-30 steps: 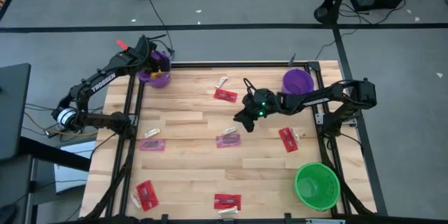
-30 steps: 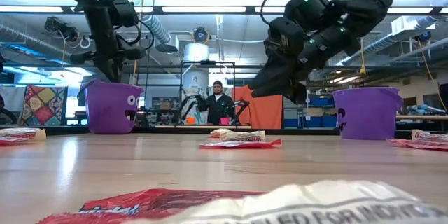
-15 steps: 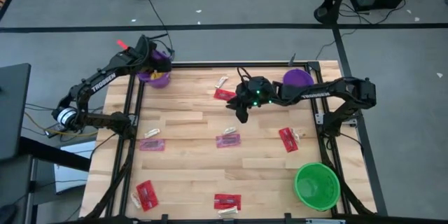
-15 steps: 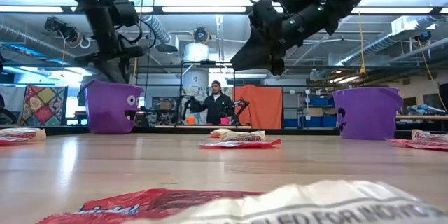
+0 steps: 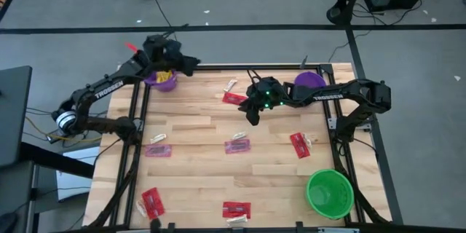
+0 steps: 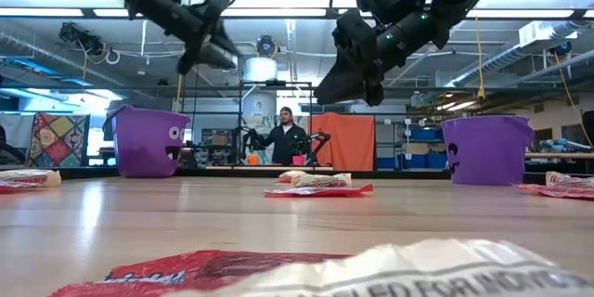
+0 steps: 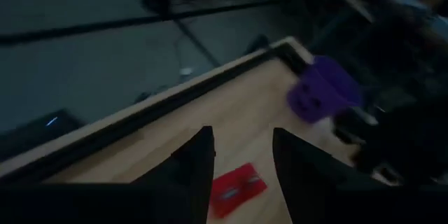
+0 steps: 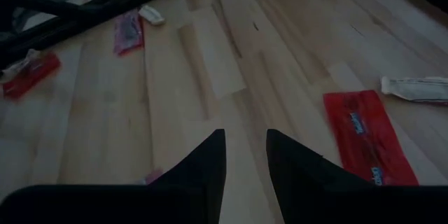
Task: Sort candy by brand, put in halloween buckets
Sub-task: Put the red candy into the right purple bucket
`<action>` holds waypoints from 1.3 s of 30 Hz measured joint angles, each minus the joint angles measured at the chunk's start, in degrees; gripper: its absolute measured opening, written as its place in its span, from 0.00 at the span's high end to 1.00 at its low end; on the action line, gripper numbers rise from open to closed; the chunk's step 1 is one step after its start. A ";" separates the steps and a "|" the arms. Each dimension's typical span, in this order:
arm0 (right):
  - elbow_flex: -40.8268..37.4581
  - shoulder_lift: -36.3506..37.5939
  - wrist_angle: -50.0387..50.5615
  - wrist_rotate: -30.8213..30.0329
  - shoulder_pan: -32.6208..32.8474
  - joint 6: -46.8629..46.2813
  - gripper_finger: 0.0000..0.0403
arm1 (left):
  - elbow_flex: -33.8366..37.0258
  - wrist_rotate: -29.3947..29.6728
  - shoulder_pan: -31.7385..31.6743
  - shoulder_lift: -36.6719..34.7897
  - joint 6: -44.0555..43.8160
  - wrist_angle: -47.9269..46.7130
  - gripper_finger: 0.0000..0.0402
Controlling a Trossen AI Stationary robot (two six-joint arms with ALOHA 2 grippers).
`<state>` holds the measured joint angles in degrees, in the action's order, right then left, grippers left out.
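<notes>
Red, pink and cream candy lies scattered flat on the wooden table. A red piece (image 5: 233,98) with a cream piece (image 5: 231,84) beside it lies near the far edge. My right gripper (image 5: 251,114) hangs open and empty just to the near right of that red piece, high above the table (image 6: 334,93). My left gripper (image 5: 186,62) is open and empty, raised beside the left purple bucket (image 5: 162,80) at the far left corner. The second purple bucket (image 5: 309,81) stands far right and the green bucket (image 5: 329,193) near right. The left wrist view shows the red piece (image 7: 238,185).
Pink pieces lie at mid-table (image 5: 237,145) and on the left (image 5: 158,150). Red pieces lie on the right (image 5: 299,144), near left (image 5: 151,202) and at the near edge (image 5: 236,209). A dark frame rims the table. A person stands in the room beyond (image 6: 290,139).
My right gripper has risen and moved a little toward the far edge and the left, closer to the red piece. My left gripper has swung away from above the left purple bucket toward the table's right, tipping from pointing down to nearly level.
</notes>
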<state>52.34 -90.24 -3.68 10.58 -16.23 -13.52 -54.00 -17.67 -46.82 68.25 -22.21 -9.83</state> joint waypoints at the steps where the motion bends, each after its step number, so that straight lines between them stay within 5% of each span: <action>1: 0.00 0.00 0.15 0.01 0.00 0.00 0.71 | 0.00 0.00 1.44 0.33 1.15 1.04 0.63; 13: 0.00 0.00 15.24 0.00 1.68 -0.39 0.71 | -0.02 1.15 13.81 4.18 12.98 4.95 0.63; 19: 0.00 0.62 16.23 -0.64 3.79 -0.45 0.79 | -0.02 7.78 15.37 5.83 5.48 5.61 0.63; 24: 0.00 3.04 17.10 -1.65 4.56 -1.96 0.97 | -0.02 4.85 15.89 7.22 -0.41 5.64 0.63; 39: 0.00 14.78 25.48 -11.36 5.29 -11.12 0.99 | 0.00 6.12 18.41 8.48 5.71 7.95 0.69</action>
<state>52.34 -75.45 21.80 -0.78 -10.94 -24.64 -54.00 -11.55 -28.41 76.72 -16.50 -1.88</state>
